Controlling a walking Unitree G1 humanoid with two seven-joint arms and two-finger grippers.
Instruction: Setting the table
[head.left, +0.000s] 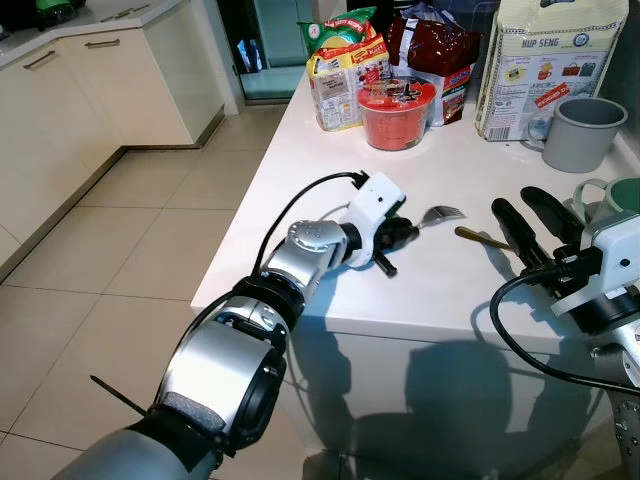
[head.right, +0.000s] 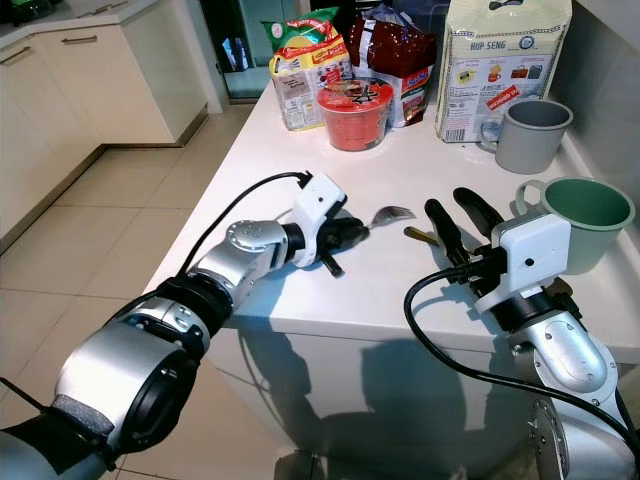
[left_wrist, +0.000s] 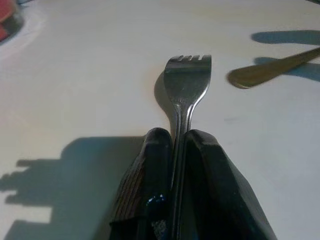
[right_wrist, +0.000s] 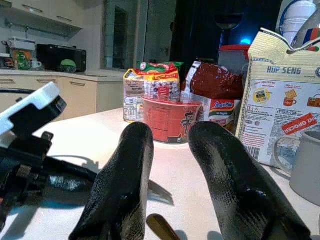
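I see my left hand (left_wrist: 172, 165) low on the white worktop (head.left: 300, 180), its two fingers clamped narrow on the handle of the fork (left_wrist: 186, 82); the tines lie flat on the surface, pointing toward 2 o'clock. My right hand (head.right: 460, 225) hovers at 3 o'clock of the fork, fingers spread wide over a brass-coloured spoon (head.left: 480, 238). A green cup (head.right: 575, 222) sits beside that wrist. Farther back at 12 o'clock stand a red noodle bowl (head.left: 398, 110), snack packets (head.left: 345, 65), a cracker bag (head.left: 545, 60) and a grey mug (head.left: 585, 132).

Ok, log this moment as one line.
left tool: shut on fork | right tool: open, over spoon | on countertop
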